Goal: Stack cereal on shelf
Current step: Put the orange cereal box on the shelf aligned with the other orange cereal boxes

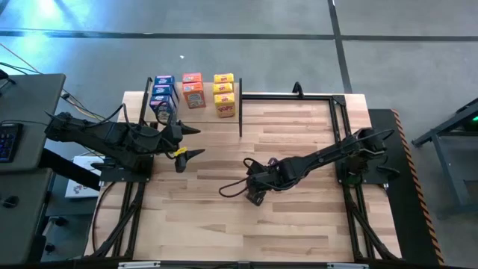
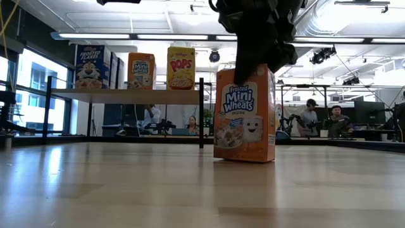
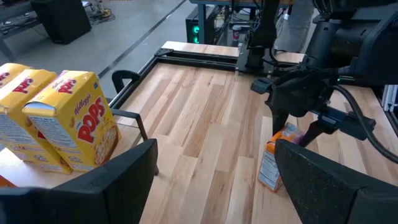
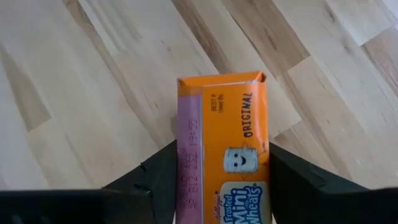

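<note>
Right now your right gripper (image 4: 221,177) is clamping the orange Frosted Mini-Wheats box (image 2: 245,114), which is standing upright on the tabletop (image 1: 299,217) near the middle, well apart from the shelf (image 2: 126,95) at far left. Your left gripper (image 1: 188,142) is waiting beside that shelf, fingers spread.

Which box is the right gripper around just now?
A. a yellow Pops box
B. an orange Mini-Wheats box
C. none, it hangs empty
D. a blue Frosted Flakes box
B: the right gripper has a finger on each side of the orange Mini-Wheats box, which stands upright on the table, away from the shelf.
</note>
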Action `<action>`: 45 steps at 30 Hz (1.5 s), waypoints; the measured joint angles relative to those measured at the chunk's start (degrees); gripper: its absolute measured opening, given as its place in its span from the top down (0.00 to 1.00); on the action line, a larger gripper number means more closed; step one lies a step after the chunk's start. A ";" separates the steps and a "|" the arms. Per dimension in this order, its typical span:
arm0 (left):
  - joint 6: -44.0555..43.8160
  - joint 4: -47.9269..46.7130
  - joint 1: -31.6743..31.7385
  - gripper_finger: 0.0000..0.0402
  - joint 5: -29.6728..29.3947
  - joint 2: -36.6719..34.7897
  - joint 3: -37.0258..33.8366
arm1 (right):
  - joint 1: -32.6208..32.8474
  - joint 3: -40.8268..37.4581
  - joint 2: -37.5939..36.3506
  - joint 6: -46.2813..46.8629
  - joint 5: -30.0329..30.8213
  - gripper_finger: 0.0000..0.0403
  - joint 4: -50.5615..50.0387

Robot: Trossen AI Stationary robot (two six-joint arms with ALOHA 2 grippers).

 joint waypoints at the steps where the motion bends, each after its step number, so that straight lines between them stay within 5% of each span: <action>1: 0.00 0.02 0.00 0.22 -0.02 -0.02 0.00 | 0.00 0.00 0.00 0.01 0.04 0.54 -0.01; 8: -0.02 0.02 0.00 0.22 -0.01 -0.01 0.00 | 0.00 0.00 -0.01 -0.02 -0.02 0.67 0.05; 18: 3.04 2.35 -0.02 0.22 0.00 -0.02 0.00 | -0.44 1.22 -0.05 -1.75 -1.84 0.69 0.02; 45: -2.03 3.91 -0.04 0.22 2.63 3.36 0.00 | -7.22 15.70 -0.14 -32.87 -2.78 0.69 -0.54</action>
